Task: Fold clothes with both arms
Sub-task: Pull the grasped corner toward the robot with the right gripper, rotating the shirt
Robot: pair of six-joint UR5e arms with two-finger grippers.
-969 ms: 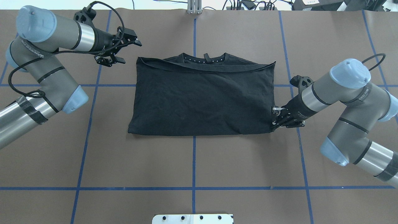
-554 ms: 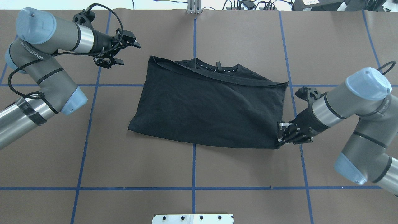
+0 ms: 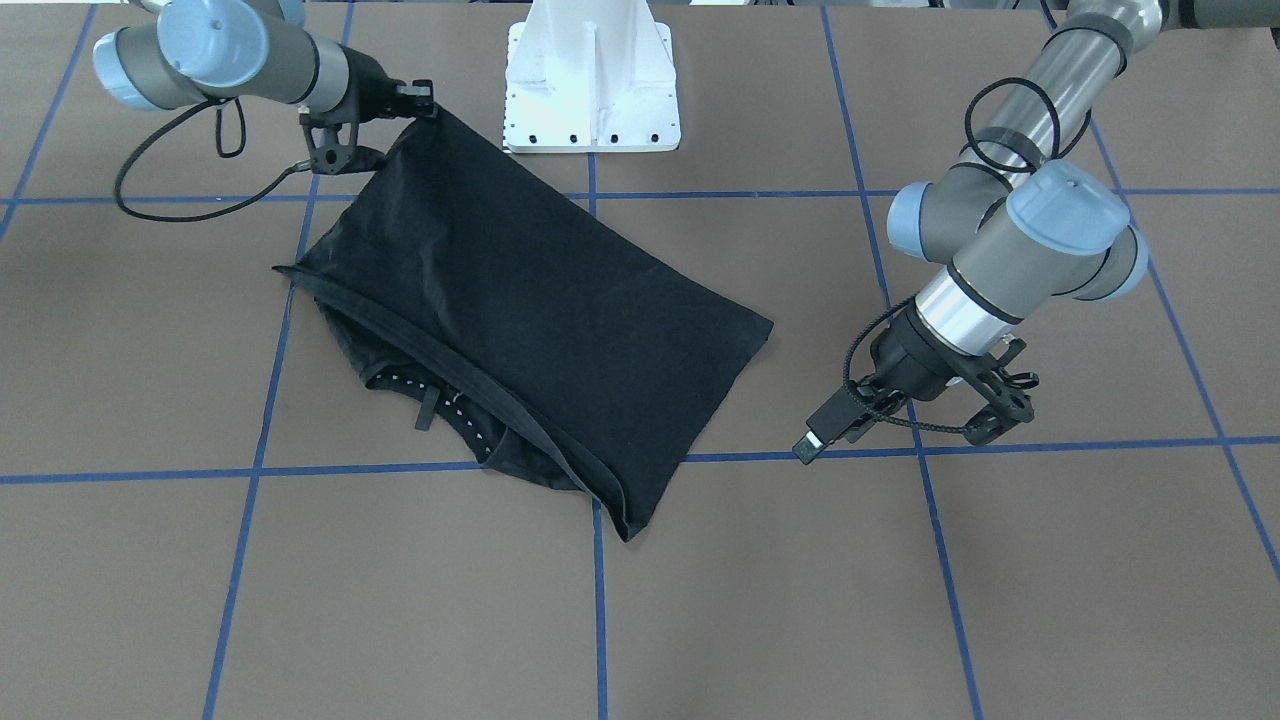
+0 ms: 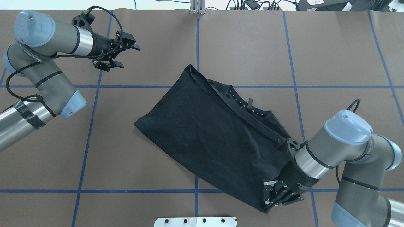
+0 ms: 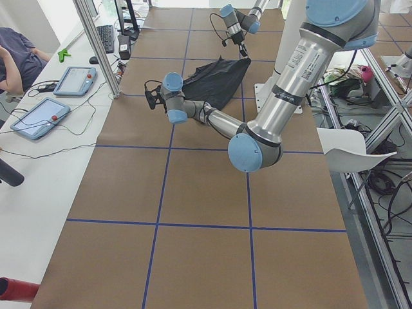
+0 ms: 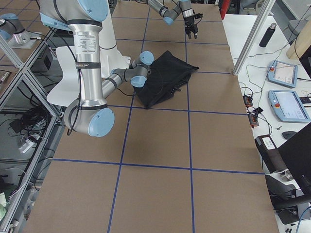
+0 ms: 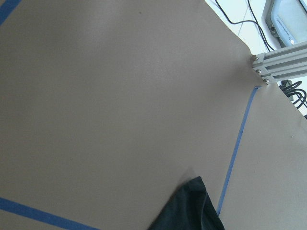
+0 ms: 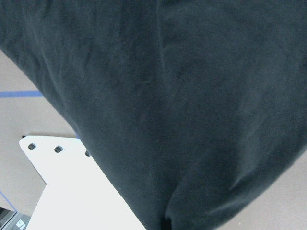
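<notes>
T-shirt [image 4: 208, 135], black with its plain side up, lies folded on the brown counter [image 4: 246, 47]. In the overhead view it sits slantwise, running from just above the middle of the frame down to the lower right. Its neckline [image 4: 249, 105], with a row of small white dots and a hanging loop, shows along the upper right edge, beyond a hem band folded across it.

The right pincer [image 4: 270, 197] is at the lower right of the overhead view, closed on the garment's lowest corner. In the front-facing view the same corner is at the upper left and looks raised off the counter, the cloth sloping down from it. The right wrist view is almost filled with dark fabric. The white base plate [image 8: 72, 191] shows at its lower left.

The left pincer [image 4: 127, 56] hovers at the upper left of the overhead view with its fingers spread wide and nothing between them, well apart from the shirt. The left wrist view shows bare counter, a blue tape line [image 7: 237, 153] and one tip of the shirt at the bottom edge.

Blue tape divides the counter into squares, and the shirt crosses several of the lines.
</notes>
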